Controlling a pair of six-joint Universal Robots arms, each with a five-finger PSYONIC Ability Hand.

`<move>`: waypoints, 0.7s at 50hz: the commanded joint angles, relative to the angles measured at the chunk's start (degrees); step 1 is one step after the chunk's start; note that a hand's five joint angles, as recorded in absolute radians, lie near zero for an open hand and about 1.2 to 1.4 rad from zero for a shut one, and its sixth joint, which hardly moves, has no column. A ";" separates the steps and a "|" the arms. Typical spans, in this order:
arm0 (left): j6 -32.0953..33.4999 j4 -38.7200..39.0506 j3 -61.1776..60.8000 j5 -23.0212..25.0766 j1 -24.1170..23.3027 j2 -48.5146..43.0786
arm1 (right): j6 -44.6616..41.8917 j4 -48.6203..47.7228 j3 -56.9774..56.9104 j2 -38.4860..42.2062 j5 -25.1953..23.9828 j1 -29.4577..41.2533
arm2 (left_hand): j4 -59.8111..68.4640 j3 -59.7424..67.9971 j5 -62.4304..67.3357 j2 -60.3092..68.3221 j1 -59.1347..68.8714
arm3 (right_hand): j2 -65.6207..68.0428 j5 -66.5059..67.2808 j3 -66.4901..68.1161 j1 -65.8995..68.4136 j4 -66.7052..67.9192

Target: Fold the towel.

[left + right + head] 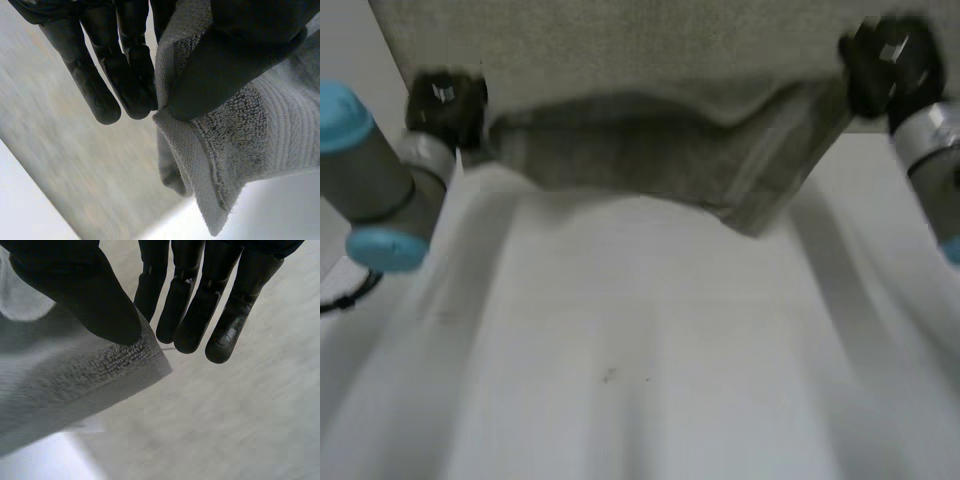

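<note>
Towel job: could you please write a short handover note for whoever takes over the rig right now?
Left hand: shut on one near corner of the towel, thumb against fingers.
Right hand: shut on the other near corner.
Towel: near edge lifted off the table, far part lifted too.
Done: both corners pinched and raised.
Left: carry them across, lay down, release.

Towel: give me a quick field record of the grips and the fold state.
towel: grey, all of it raised, sagging between the hands
left hand: thumb and fingers pinch one raised corner
right hand: thumb and fingers pinch the other raised corner
table: white, below the raised edge
fold: not yet laid down
</note>
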 commanded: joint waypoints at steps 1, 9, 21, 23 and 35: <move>1.31 2.34 -14.30 0.22 1.47 -2.41 | -1.72 7.94 9.41 4.24 -3.17 -0.17 | -6.36 -6.35 -5.43 -6.22 -3.50 | 12.94 13.35 12.03 24.76 11.69; 7.71 1.99 -22.48 0.23 1.38 -0.75 | -2.25 16.75 11.08 2.23 -3.44 -0.08 | -21.40 -21.39 -20.46 -21.26 -18.54 | 12.94 13.35 12.03 24.76 11.69; 11.68 2.69 -28.64 0.14 1.21 6.02 | -2.34 17.11 16.27 -0.94 -3.70 -0.35 | -37.39 -37.39 -36.46 -37.25 -34.53 | 12.94 13.35 12.03 24.76 11.69; 11.59 3.22 -29.00 0.14 1.03 6.29 | -2.43 16.67 17.76 -1.03 -3.70 -0.35 | -37.89 -37.89 -36.96 -37.76 -35.04 | 12.94 13.35 12.03 24.76 11.69; 11.59 6.30 -29.17 0.31 -0.02 3.39 | -2.61 16.58 19.70 -2.78 -3.79 -0.52 | -37.73 -37.72 -36.80 -37.59 -34.87 | 12.94 13.35 12.03 24.76 11.69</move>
